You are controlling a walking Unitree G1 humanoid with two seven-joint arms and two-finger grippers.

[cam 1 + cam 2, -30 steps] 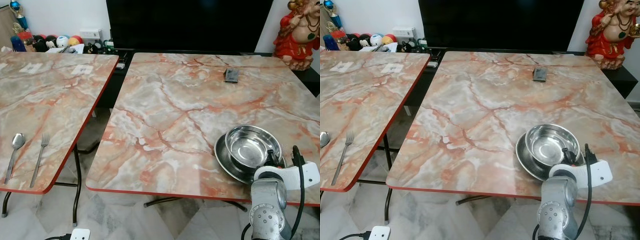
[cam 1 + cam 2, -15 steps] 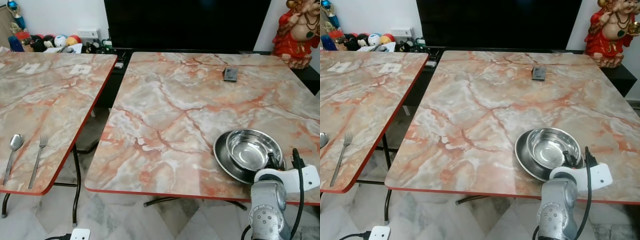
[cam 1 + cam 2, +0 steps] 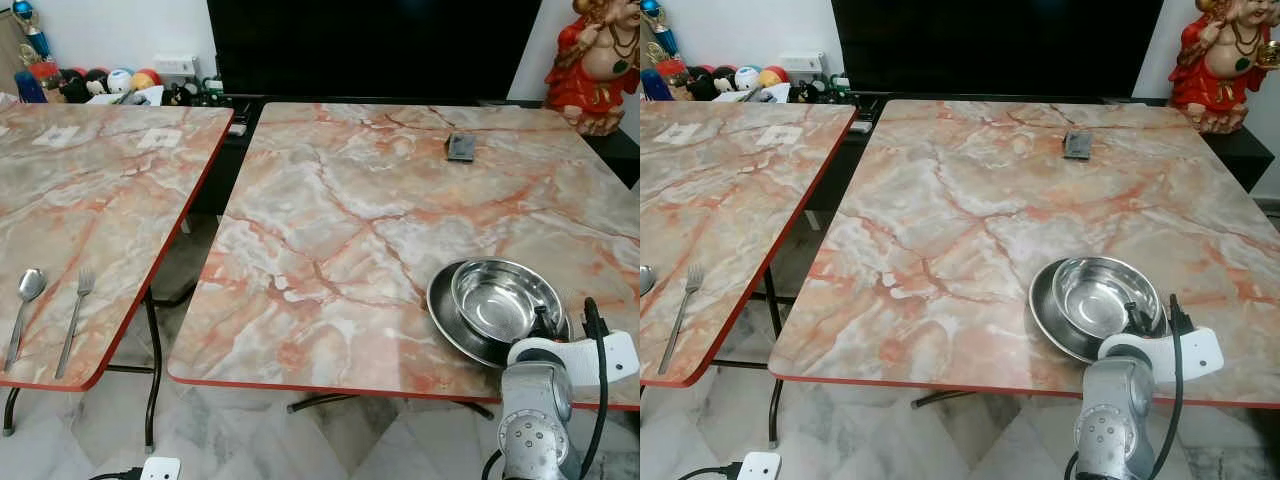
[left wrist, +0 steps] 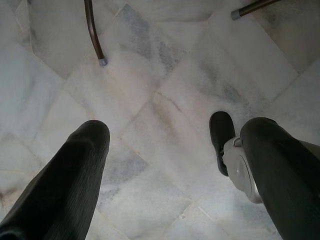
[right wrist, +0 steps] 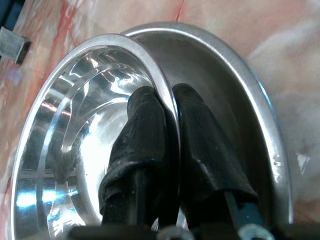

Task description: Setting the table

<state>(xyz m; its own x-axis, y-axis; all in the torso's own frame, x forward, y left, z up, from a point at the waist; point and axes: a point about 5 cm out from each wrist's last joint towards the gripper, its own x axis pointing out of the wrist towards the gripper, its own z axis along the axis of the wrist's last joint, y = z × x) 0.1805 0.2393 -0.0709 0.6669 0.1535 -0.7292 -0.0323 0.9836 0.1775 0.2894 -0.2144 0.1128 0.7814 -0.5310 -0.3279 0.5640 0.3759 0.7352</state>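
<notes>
Standing side by side: right marble table [image 3: 350,210] and left marble table [image 3: 90,190], narrow gap between. Resting at the middle of the right table's near edge: steel plate [image 3: 450,325] with steel bowl [image 3: 500,298] sitting in it. Right gripper [image 5: 169,107] pinching the bowl's near rim, one finger inside, one outside. Lying on the left table's near edge: spoon [image 3: 24,305], fork [image 3: 75,310]. Left gripper [image 4: 165,145] hanging over floor, fingers spread apart.

On the right table [image 3: 330,220], near the middle of its front edge, a bowl [image 3: 503,298] sits in a plate [image 3: 450,320] — small grey block far behind, spoon [image 3: 25,300] and fork [image 3: 76,310] on the left table [image 3: 110,190].
</notes>
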